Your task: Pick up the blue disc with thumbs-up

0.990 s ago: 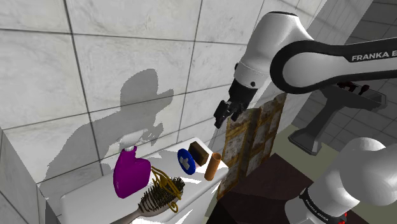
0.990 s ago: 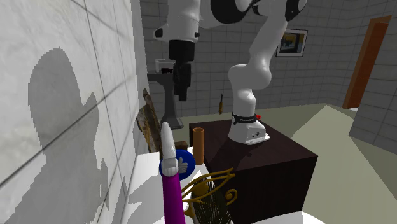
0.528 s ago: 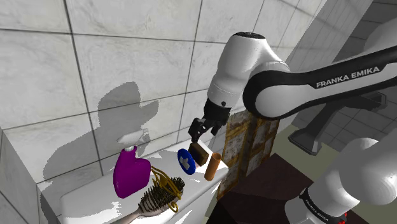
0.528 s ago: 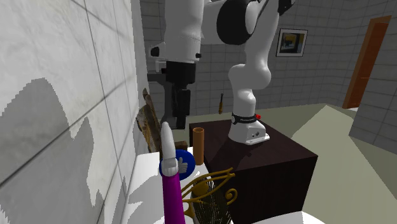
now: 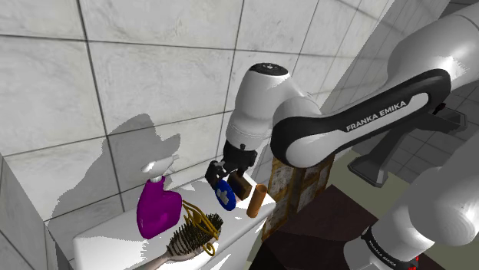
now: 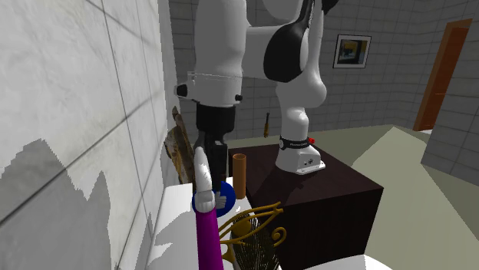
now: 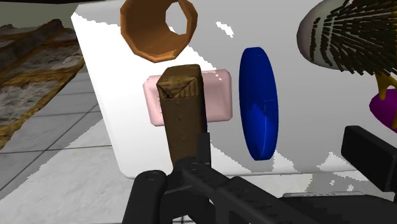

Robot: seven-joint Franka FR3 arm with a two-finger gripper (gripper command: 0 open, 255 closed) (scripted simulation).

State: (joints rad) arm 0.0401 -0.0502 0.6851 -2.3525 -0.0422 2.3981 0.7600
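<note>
The blue disc (image 5: 225,194) stands on edge on the white counter (image 5: 115,244), between a purple bottle (image 5: 157,209) and a brown block (image 5: 240,184). In the second exterior view the blue disc (image 6: 223,197) peeks out behind the purple bottle's white top (image 6: 203,180). My black gripper (image 5: 219,172) hangs open just above the disc, not touching it. Along the gripper (image 7: 257,170), the blue disc (image 7: 259,105) lies ahead between the spread fingers (image 7: 371,156), with the brown block (image 7: 183,114) standing on a pink slab (image 7: 216,95) beside it.
An orange-brown tube (image 5: 257,199) stands near the counter's edge. A hairbrush (image 5: 187,240) and a gold wire piece (image 5: 202,221) lie close to the purple bottle. A tiled wall (image 5: 115,77) backs the counter. A rough brown panel (image 5: 295,178) stands beside the dark stand (image 6: 322,192).
The arm has swung toward the shoulder view's left and come down, bringing the gripper from high beside the brown panel to just above the blue disc. The objects have not moved.
</note>
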